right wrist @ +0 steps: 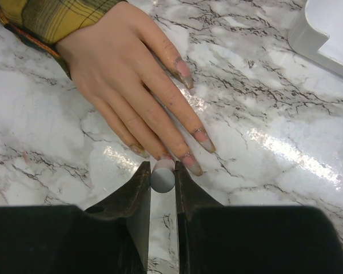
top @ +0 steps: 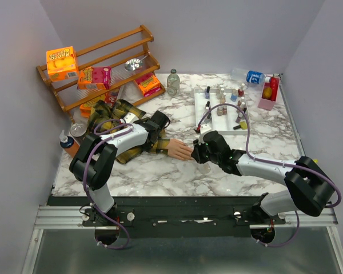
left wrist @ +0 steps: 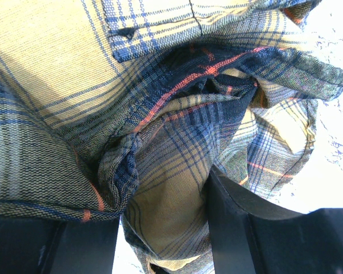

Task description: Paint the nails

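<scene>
Top view: a white tray (top: 201, 100) holds small polish bottles (top: 223, 108). The left arm (top: 100, 160) bends over the plaid sleeve (top: 103, 114). The right arm (top: 263, 166) stretches left to the mannequin hand (top: 180, 149).

Left wrist view: plaid cloth fills the left gripper (left wrist: 166, 222); whether it pinches is unclear.

Right wrist view: the right gripper (right wrist: 162, 174) pinches a small grey round cap (right wrist: 162, 179), which touches the fingertips beside the nails (right wrist: 204, 138), over the marble table (right wrist: 263, 142).
</scene>
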Controlling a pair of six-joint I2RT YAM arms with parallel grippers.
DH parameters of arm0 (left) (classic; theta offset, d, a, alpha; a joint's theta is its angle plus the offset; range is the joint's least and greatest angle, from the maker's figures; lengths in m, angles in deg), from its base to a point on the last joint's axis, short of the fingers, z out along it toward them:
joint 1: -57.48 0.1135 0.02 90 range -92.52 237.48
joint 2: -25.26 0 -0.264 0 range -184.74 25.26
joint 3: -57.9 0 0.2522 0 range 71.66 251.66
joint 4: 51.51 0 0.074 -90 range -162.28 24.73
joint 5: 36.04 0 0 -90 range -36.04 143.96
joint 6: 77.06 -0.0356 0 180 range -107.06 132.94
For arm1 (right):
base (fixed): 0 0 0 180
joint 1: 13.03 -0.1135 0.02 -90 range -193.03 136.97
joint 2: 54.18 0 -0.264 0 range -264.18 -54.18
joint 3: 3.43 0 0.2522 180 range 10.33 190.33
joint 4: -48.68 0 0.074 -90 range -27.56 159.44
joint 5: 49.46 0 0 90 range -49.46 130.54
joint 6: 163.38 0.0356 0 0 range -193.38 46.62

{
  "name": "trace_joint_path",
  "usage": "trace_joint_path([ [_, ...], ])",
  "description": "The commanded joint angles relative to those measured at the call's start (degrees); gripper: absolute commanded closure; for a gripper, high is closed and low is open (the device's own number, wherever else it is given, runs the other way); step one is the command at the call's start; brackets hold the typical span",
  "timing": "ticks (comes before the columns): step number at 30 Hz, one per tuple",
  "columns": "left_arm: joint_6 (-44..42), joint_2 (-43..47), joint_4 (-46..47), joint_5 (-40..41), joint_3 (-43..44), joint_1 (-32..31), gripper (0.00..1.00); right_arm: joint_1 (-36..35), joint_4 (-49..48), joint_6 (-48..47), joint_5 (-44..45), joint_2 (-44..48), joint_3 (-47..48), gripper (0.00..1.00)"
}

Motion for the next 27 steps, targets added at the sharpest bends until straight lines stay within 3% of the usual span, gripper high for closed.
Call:
trace_joint_path([
  [1,-1.6,-1.0,1.4,-2.4,-1.7,0.5,0.48,-0.3,1.0,0.9,1.5,0.8,-1.1,1.0],
  [27,-1.5,-0.9,1.4,-2.2,-1.8,0.5,0.48,-0.3,2.9,2.0,5.0,2.8,-2.0,0.99],
])
